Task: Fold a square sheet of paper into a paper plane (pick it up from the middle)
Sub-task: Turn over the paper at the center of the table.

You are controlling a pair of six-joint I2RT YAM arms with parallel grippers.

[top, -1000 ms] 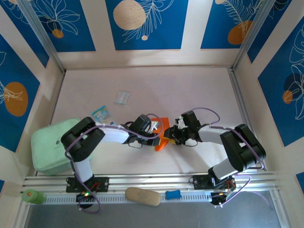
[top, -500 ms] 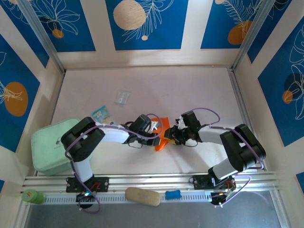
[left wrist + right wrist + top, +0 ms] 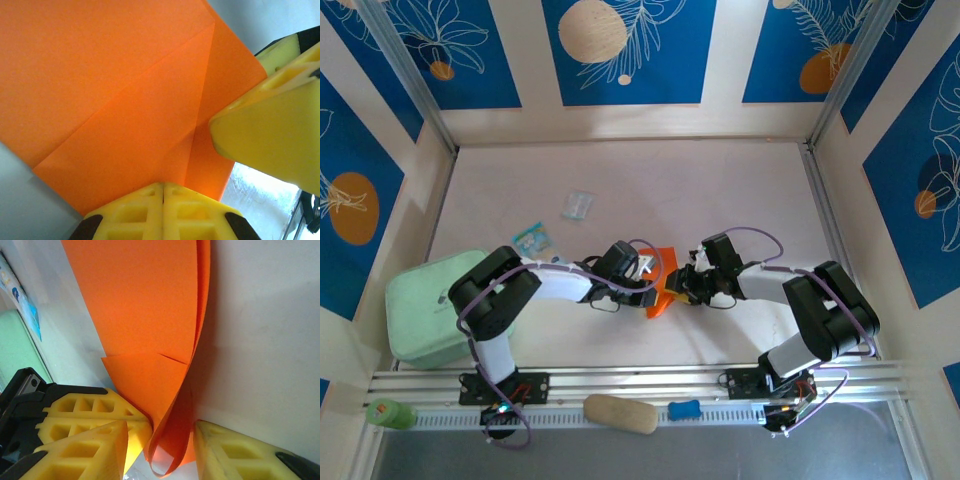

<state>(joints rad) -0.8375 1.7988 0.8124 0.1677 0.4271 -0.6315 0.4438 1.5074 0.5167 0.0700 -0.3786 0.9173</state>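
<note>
Paper (image 3: 125, 100) | left gripper (image 3: 163, 192) clamped on it | right gripper (image 3: 160, 442) apart, paper edge between

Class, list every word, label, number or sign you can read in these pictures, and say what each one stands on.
Nothing here is legible.
Small packet: blue-and-white print, too small to read from above and blurred in the right wrist view.
Orange paper: plain, no writing.
Wall panels: leaf and circle patterns, no words.
</note>
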